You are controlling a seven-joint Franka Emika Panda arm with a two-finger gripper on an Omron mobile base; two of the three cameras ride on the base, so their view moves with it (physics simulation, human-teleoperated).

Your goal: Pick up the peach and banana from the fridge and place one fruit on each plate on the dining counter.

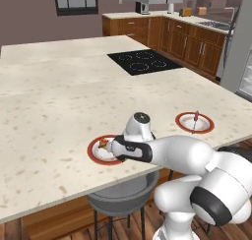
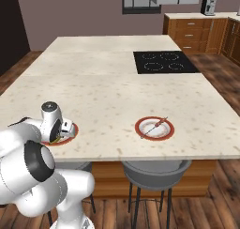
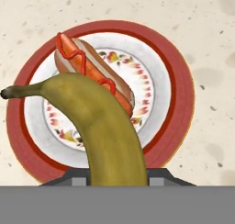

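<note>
Banana [image 3: 108, 131] is clamped in the pincer [image 1: 114, 149], hanging right over the hotdog plate [image 3: 176, 81] near the desk's [image 1: 59, 111] front edge, lined up for dropping there I guess.

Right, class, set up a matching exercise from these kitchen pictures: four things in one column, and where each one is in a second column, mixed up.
Things:
1. banana
2. hot dog
3. cooktop
4. stool

Places:
A. set into the far part of the counter
B. lying on the plate under the hand
C. tucked under the counter's near edge
D. held above that plate, in front of the hand camera

Pairs: 1-D, 2-B, 3-A, 4-C
</note>
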